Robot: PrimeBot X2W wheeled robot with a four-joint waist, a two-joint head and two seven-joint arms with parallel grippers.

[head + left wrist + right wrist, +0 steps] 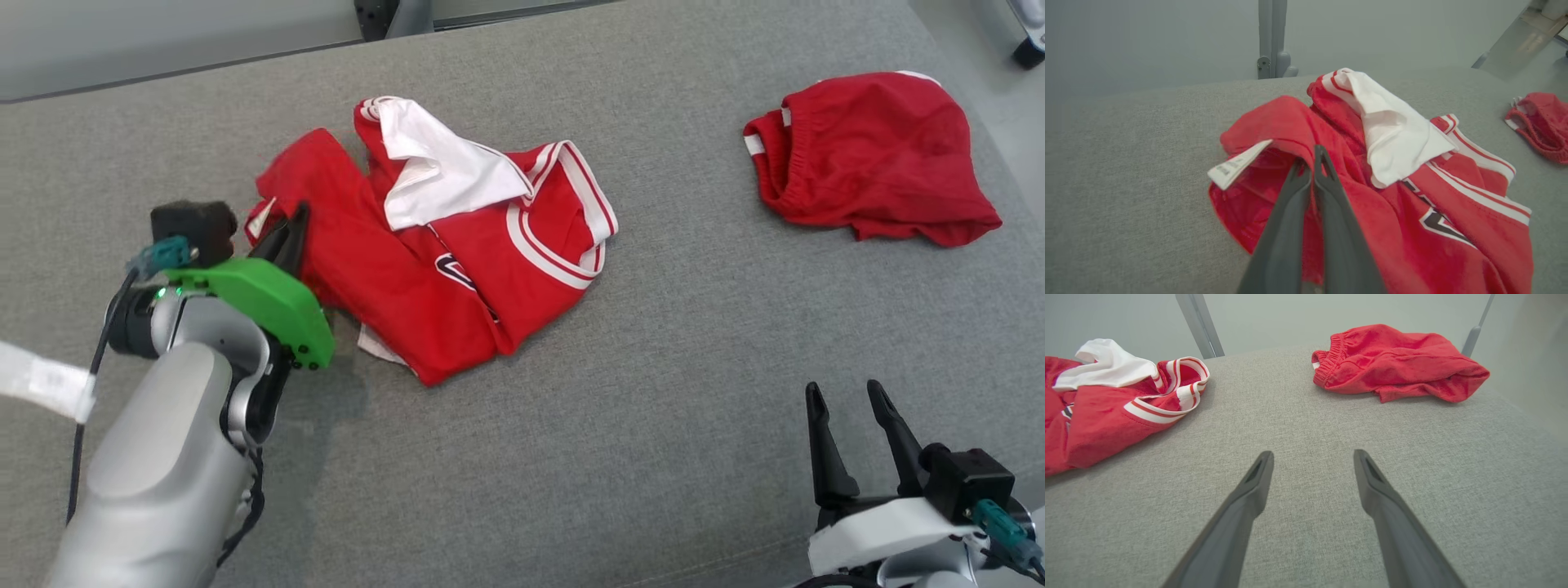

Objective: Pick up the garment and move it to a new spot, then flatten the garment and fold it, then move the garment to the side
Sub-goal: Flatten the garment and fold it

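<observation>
Left claw [1310, 157] clamped on jersey [457, 269] edge near label [1237, 165]. Pinch looks shallow: lift may slip, or bunch folds tighter. Right claw [1312, 454] apart, empty.

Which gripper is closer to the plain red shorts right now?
Right. The right gripper is open, on the robot's side of the red shorts; the left gripper is far across, shut on the jersey.

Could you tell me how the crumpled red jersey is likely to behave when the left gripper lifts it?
The red jersey with white striped trim lies in soft folds, so it will probably hang limp and unfurl. The left gripper pinches just one edge with its fingers, so the rest would likely trail over the grey fabric surface. It looks light.
</observation>
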